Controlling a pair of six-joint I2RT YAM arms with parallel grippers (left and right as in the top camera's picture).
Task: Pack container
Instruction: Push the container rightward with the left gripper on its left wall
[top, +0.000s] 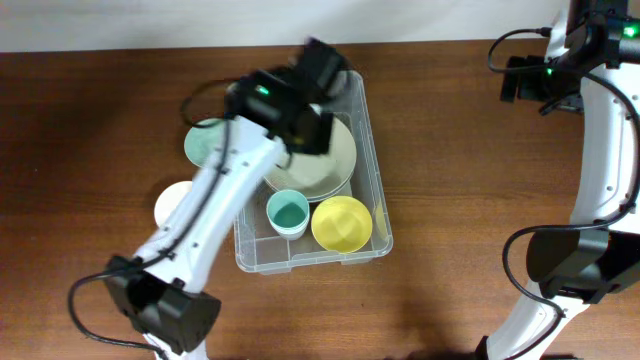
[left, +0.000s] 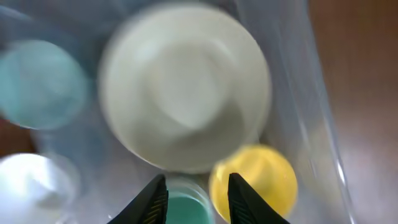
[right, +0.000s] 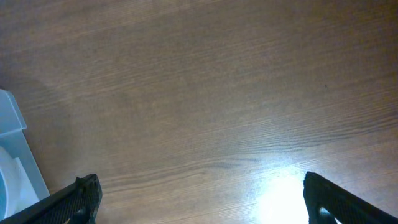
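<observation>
Left gripper (left: 196, 182): jaws slightly parted, empty, hovering above the large clear plastic rectangular container (top: 310, 260).
Beneath: pale green round plate (left: 186, 87), lying flat, leaving room for teal plastic cup (top: 288, 213) and yellow bowl (top: 342, 222).
Container: on the wooden table (top: 450, 200), between the arms.
Right gripper (right: 199, 186): spread wide, empty, likely parked clear.

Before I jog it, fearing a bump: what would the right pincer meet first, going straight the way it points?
Probably the wooden table; nothing lies ahead of the open right pincer, and the container sits off to one side.
</observation>
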